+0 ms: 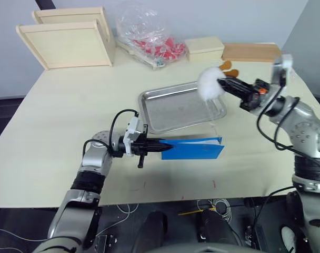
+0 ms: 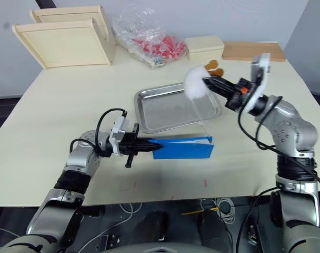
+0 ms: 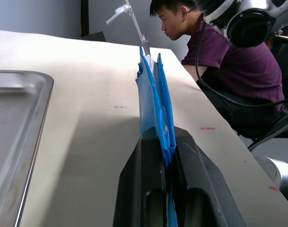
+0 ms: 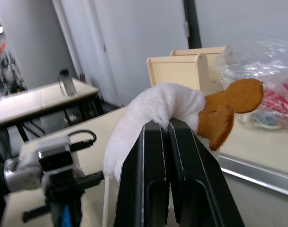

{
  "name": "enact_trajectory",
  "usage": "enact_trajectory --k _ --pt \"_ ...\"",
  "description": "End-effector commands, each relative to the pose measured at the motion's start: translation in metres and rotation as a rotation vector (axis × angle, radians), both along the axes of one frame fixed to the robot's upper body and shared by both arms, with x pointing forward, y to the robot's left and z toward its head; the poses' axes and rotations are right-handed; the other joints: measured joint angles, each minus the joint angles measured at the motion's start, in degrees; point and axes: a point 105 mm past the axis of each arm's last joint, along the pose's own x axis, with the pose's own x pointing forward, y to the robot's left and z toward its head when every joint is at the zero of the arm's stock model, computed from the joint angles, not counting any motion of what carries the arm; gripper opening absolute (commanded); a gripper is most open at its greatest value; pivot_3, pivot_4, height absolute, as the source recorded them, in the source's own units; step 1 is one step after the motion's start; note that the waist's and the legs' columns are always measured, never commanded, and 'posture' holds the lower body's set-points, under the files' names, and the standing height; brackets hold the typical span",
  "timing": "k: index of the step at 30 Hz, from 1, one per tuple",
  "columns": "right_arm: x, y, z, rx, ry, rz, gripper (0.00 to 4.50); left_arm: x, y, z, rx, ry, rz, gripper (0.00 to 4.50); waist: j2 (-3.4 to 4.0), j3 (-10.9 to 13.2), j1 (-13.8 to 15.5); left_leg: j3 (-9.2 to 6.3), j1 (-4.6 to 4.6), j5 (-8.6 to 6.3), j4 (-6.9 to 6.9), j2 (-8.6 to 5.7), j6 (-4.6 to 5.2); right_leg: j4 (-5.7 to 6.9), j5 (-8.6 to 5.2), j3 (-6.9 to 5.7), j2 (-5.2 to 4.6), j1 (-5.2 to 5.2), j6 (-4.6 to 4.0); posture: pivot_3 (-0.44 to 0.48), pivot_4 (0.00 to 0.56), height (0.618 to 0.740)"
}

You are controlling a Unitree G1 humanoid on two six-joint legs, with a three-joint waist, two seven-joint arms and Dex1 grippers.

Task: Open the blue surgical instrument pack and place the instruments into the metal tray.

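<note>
**A:** Left eye view first: what sits on the tabletop (image 1: pixel 70 132), biggest thing down?

**B:** The metal tray (image 1: pixel 165 124) lies mid-table with no instruments visible in it. Just in front of it, the blue surgical instrument pack (image 1: pixel 197 148) stands on edge, apart from the rim. The left gripper (image 1: pixel 156 147) is clamped on its left end.

**A:** And the right gripper (image 1: pixel 223 83)?

**B:** It hangs above the tray's far right corner, pinched on a fluffy white wad (image 1: pixel 210 84) with small brown tabs (image 1: pixel 227 65). A thin clear strip seems to run from it down toward the pack.

**A:** So which step?

**B:** My guess is filling the tray: the pack is already open, the white wad on its way over. I see no instruments yet. Next calls for bringing the wad over the tray and letting it go.
</note>
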Motion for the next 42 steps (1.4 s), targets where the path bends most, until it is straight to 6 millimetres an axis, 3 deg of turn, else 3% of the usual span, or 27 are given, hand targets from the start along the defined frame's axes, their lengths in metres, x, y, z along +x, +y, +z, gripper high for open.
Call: enact_trajectory --k 1,6,16,23,32,37,42 --pt "-0.004 0.025 0.013 -0.01 -0.111 0.045 0.05 -0.002 -0.003 0.004 0.005 -0.029 -0.045 0.0 0.0 0.0 -0.03 0.0 -0.01 0.0 0.0 0.0 0.0 0.01 0.0 -0.01 0.0 -0.02 0.0 0.0 0.15 0.74" --pt "-0.005 0.057 0.011 -0.023 -0.161 0.087 0.05 -0.002 -0.003 0.003 0.005 -0.027 -0.042 0.0 -0.03 -0.02 0.14 -0.04 -0.47 0.01 0.08 -0.01 -0.01 0.17 0.03 -0.03 0.0 -0.44 0.0 0.0 0.15 0.74" --pt "-0.009 0.112 -0.001 -0.059 -0.286 0.097 0.05 -0.001 -0.001 0.001 -0.002 -0.029 -0.01 0.0 -0.03 -0.03 -0.06 -0.04 -0.46 0.01 0.09 -0.05 -0.01 0.19 0.05 -0.05 -0.01 -0.46 0.02 0.0 0.15 0.74" --pt "-0.007 0.137 -0.005 -0.031 -0.352 0.018 0.05 -0.001 0.003 0.001 0.0 -0.029 0.003 0.0 -0.05 -0.03 -0.07 -0.05 -0.46 0.02 0.09 -0.06 -0.03 0.2 0.05 -0.04 -0.01 -0.47 0.01 0.0 0.15 0.74" --pt "-0.005 0.141 -0.005 0.002 -0.362 -0.064 0.05 0.0 0.002 0.0 0.003 -0.03 0.007 0.0 -0.05 -0.04 -0.12 -0.08 -0.46 0.03 0.09 -0.06 -0.04 0.24 0.06 -0.02 -0.01 -0.52 -0.01 0.0 0.15 0.74" --pt "-0.021 0.113 0.0 0.069 -0.28 0.081 0.05 -0.001 0.003 -0.002 0.003 -0.026 0.011 0.0 -0.06 -0.04 -0.06 -0.1 -0.47 0.02 0.09 -0.05 -0.03 0.23 0.07 -0.01 -0.03 -0.51 -0.01 0.0 0.15 0.74" --pt "-0.056 0.091 -0.004 0.067 -0.209 0.332 0.05 -0.001 0.002 -0.004 0.004 -0.019 0.009 0.0 -0.07 -0.05 0.0 -0.17 -0.46 0.02 0.09 -0.04 -0.03 0.24 0.07 -0.02 -0.03 -0.5 -0.01 0.0 0.15 0.74"
